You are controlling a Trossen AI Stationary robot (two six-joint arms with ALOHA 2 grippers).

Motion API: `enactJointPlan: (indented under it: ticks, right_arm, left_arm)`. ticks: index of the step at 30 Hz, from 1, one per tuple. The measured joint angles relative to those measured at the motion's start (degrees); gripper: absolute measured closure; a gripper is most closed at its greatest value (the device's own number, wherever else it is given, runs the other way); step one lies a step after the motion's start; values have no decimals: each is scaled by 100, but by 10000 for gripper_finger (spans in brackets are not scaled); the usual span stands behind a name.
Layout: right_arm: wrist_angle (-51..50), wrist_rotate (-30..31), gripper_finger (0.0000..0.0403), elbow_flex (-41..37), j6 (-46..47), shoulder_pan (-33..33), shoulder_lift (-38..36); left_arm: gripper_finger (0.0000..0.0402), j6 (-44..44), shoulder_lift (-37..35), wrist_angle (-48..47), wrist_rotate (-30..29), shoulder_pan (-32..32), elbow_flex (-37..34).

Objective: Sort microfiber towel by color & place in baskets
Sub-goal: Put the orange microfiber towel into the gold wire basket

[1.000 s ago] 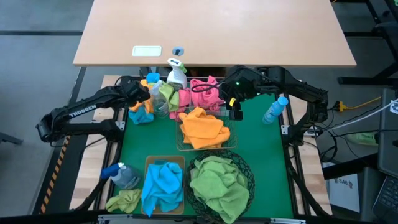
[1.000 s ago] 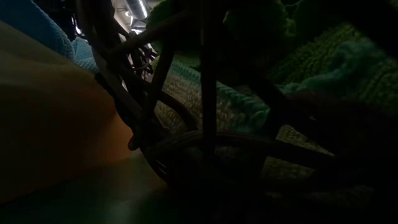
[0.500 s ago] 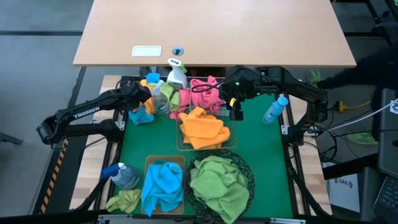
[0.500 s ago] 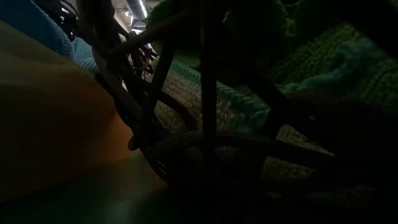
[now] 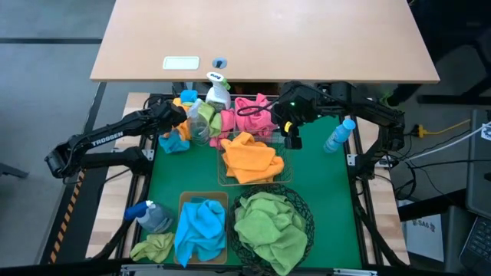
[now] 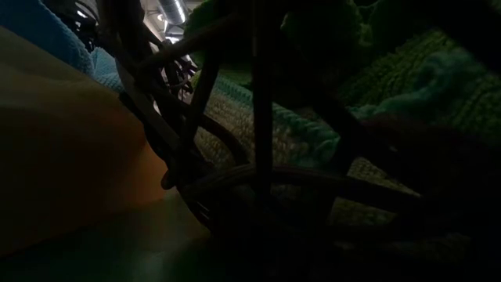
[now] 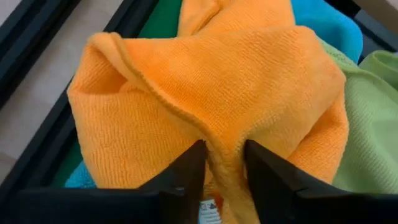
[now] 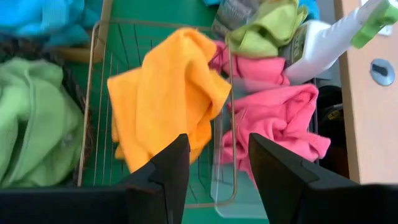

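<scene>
You see two black jointed arms: left arm (image 5: 100, 142) bears white lettering; right arm (image 5: 360, 107) shows green light near wrist; fingers (image 8: 163, 177) dark, tapered.

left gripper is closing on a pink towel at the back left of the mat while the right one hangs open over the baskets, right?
Not quite: the towel the left gripper is closing on is orange, not pink, as the left wrist view shows. The rest holds: the right gripper hangs open over the baskets.

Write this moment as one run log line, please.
left gripper: closing on orange towel | right gripper: open, empty, above wire basket | loose pile: not yet cleared
</scene>
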Motion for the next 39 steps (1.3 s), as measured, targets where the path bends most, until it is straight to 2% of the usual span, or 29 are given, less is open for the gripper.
enactJointPlan:
  ticks: [5,7,15,25,32,39]
  right_arm:
    - [-353,1,239,-2,-24,0,-17]
    - [-405,1,239,-2,-24,1,-44]
    - [-534,1,239,-2,-24,2,-63]
    - [-797,-73,239,-2,-26,-2,-63]
    - [-788,-312,239,-2,-30,-2,-63]
    - [-1020,-407,240,-2,-30,-2,-63]
  left_arm:
    - [375,267,0,0,-25,0,0]
    - [394,298,0,0,-55,0,0]
    - [399,705,-226,-4,-97,-2,0]
    - [400,1029,-1367,-45,-256,-2,92]
    - [401,1536,-1913,-22,-499,-2,892]
    - [401,2333,-1963,-24,-595,-4,2101]
